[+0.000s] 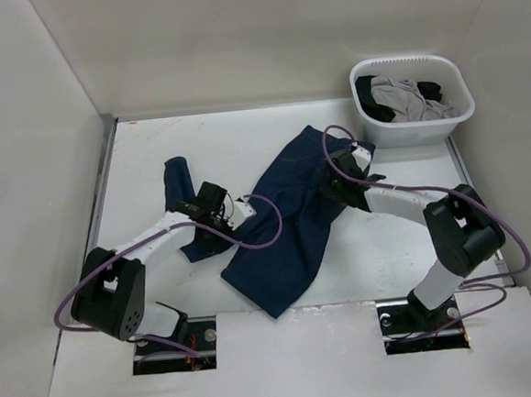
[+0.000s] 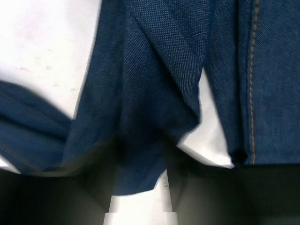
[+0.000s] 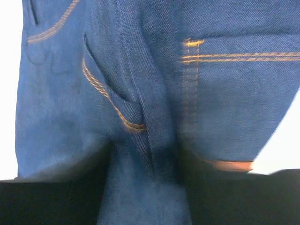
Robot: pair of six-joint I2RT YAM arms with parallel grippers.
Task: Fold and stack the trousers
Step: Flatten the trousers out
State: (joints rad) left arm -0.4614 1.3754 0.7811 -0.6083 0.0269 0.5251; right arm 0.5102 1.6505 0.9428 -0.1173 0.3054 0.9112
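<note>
The dark navy jeans (image 1: pixel 287 243) lie crumpled across the middle of the white table (image 1: pixel 407 242), with one leg end bent off to the far left (image 1: pixel 178 181). My left gripper (image 1: pixel 220 231) is low on the jeans' left part. In the left wrist view it (image 2: pixel 140 183) is closing on a fold of denim (image 2: pixel 154 93). My right gripper (image 1: pixel 332 190) is on the upper part near the waist. In the right wrist view it (image 3: pixel 150 187) is closing on bunched denim (image 3: pixel 225 103) with orange stitching and a tan patch edge (image 3: pixel 232 165).
A white laundry basket (image 1: pixel 417 131) stands at the back right with a grey garment (image 1: pixel 405 97) and a black garment (image 1: pixel 432 88) in it. White walls enclose the table on the left and at the back.
</note>
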